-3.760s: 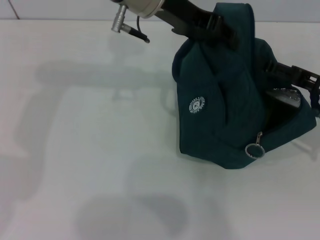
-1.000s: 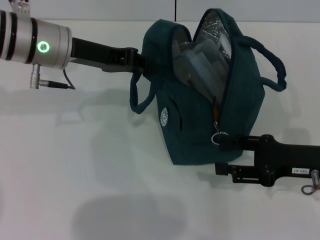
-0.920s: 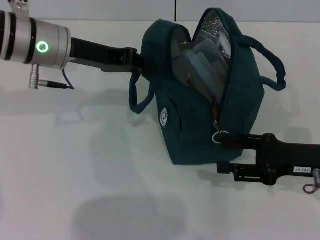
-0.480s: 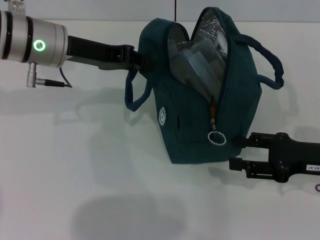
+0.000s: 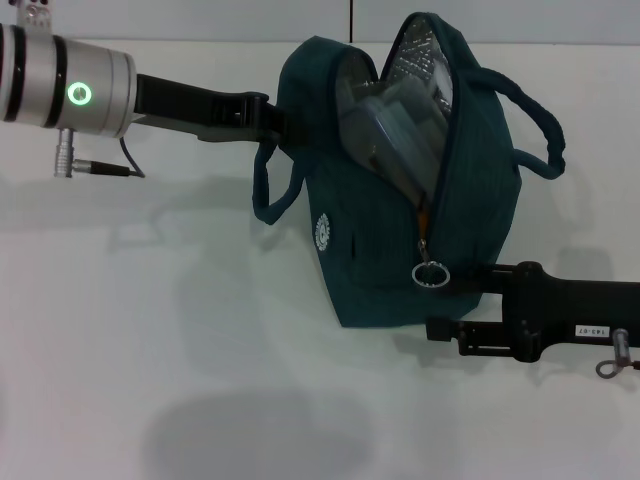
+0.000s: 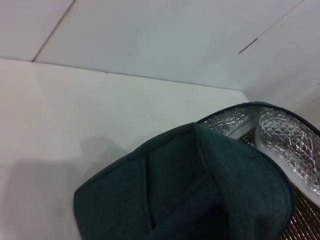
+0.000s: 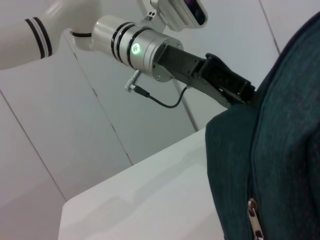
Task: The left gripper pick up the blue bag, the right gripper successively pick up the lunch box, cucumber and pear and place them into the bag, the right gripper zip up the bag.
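The blue bag [image 5: 380, 230] stands on the white table in the head view, its mouth open and its silver lining showing. The lunch box [image 5: 395, 125] lies inside it. My left gripper [image 5: 272, 118] is shut on the bag's upper left rim, above one loop handle [image 5: 268, 195]. My right gripper [image 5: 440, 306] is open at the bag's lower right corner, its upper finger just behind the metal ring pull [image 5: 430, 273]. The left wrist view shows the bag's rim [image 6: 215, 170] and lining. The right wrist view shows the bag's side [image 7: 280, 150], the zipper pull [image 7: 253, 220] and the left arm [image 7: 150, 47]. The cucumber and the pear are out of view.
The white table [image 5: 150, 330] stretches out to the left of and in front of the bag. A pale wall [image 5: 200, 18] stands behind the table's far edge. The bag's second loop handle [image 5: 545, 130] sticks out to the right.
My right gripper drew back to the right from the ring pull, then moved left again to the bag's lower corner. The ring pull now hangs free. The bag shifted slightly left.
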{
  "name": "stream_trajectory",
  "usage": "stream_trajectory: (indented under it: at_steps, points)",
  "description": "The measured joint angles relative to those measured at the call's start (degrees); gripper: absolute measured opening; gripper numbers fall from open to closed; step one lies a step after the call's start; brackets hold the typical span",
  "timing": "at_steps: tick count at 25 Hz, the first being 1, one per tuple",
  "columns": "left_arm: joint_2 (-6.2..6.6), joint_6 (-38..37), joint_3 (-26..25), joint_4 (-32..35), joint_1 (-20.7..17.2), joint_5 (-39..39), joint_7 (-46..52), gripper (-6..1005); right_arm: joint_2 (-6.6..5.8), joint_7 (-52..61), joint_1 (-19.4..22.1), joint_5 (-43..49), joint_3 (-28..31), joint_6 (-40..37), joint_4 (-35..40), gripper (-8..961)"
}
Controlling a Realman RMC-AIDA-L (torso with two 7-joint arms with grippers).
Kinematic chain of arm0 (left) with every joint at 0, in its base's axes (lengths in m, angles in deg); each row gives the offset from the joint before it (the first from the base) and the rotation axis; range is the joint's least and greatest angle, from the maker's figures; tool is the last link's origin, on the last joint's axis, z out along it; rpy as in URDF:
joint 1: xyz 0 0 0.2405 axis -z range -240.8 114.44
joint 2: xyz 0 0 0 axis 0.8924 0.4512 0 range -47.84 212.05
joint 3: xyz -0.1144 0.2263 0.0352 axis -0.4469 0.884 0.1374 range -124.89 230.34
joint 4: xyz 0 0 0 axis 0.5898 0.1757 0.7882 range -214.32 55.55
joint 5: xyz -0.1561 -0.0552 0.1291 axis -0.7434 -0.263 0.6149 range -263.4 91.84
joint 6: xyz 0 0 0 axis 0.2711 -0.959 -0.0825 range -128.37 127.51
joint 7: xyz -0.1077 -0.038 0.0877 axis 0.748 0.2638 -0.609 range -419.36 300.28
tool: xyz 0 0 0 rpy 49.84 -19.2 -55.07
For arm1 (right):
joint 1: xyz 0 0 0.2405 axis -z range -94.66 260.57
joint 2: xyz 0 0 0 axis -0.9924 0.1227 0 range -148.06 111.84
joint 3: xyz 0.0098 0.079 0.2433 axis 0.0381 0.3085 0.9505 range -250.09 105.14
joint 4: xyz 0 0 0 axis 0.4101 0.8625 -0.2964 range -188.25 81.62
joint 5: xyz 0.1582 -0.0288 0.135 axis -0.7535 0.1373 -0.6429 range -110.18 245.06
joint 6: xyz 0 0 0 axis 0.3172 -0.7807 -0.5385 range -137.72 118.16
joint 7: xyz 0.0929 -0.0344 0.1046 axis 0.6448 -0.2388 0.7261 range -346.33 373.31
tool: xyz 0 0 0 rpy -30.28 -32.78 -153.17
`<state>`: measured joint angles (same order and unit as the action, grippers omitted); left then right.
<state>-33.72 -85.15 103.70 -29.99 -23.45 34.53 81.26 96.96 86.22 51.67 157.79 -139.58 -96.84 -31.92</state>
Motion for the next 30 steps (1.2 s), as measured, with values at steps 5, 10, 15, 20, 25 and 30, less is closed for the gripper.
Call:
stream_trajectory:
  at_steps: [5, 10, 15, 20, 25, 30]
  points:
    - [0.04, 0.0, 0.0, 0.0, -0.5, 0.0, -0.1, 41, 0.17, -0.1, 0.0, -0.4, 0.2, 0.7, 0.0, 657]
    - [-0.01, 0.0, 0.0, 0.0, -0.5, 0.0, -0.3, 41, 0.67, -0.4, -0.2, -0.7, 0.1, 3.1, 0.0, 651]
    - [-0.17, 0.1, 0.0, 0.0, -0.5, 0.0, -0.7, 41, 1.12, -0.4, -2.8, -1.3, -0.5, 3.3, -1.5, 645]
    - [-0.36, 0.0, -0.3, 0.0, -0.7, 0.0, -1.3, 41, 1.12, -0.4, -3.7, -3.7, -1.7, 3.3, -2.6, 640]
    - [-0.44, -0.1, -0.7, 0.0, -1.1, -0.1, -1.6, 41, 1.12, -0.4, -3.7, -4.9, -1.8, 3.4, -2.5, 634]
    - [-0.46, -0.2, -0.7, 0.0, -1.2, -0.1, -1.6, 41, 1.12, 0.0, -3.7, -5.2, -1.9, 4.5, -3.0, 631]
